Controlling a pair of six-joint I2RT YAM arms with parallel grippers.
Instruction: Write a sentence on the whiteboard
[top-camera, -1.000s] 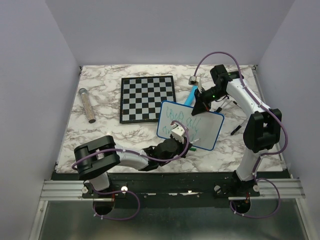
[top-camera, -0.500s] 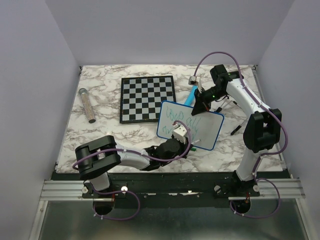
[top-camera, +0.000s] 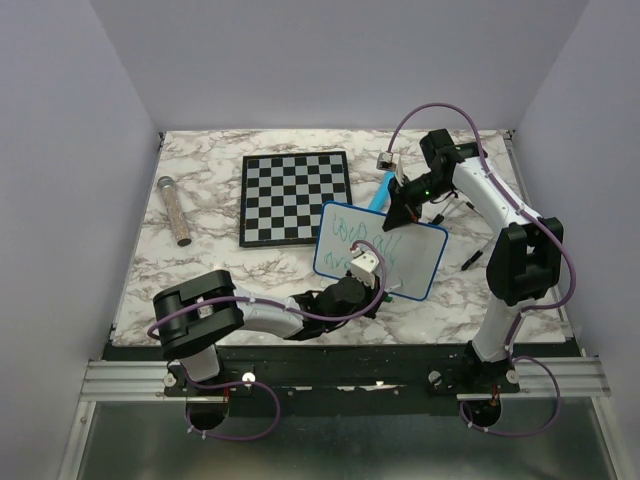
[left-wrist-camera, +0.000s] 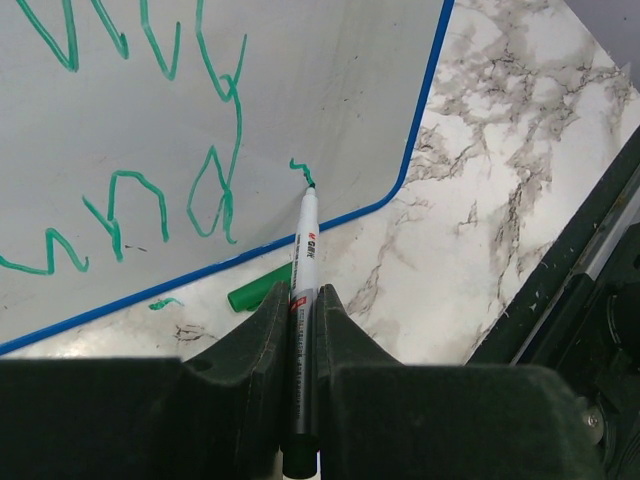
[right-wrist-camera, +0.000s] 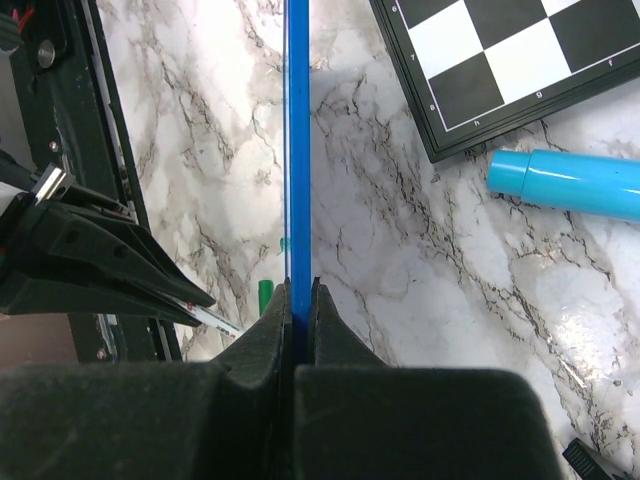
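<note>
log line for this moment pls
left tool: shut on marker, tip on whiteboard | right tool: shut on whiteboard edge | writing: green, two rows

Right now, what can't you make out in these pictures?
The sentence: too small in the top view; cut off by the frame edges in the left wrist view.
The whiteboard face: edge-on in the right wrist view.
The blue tube: cut off by the right edge there.

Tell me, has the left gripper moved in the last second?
Yes, slightly: the left gripper has slid right along the whiteboard's near edge, farther from the chessboard.
</note>
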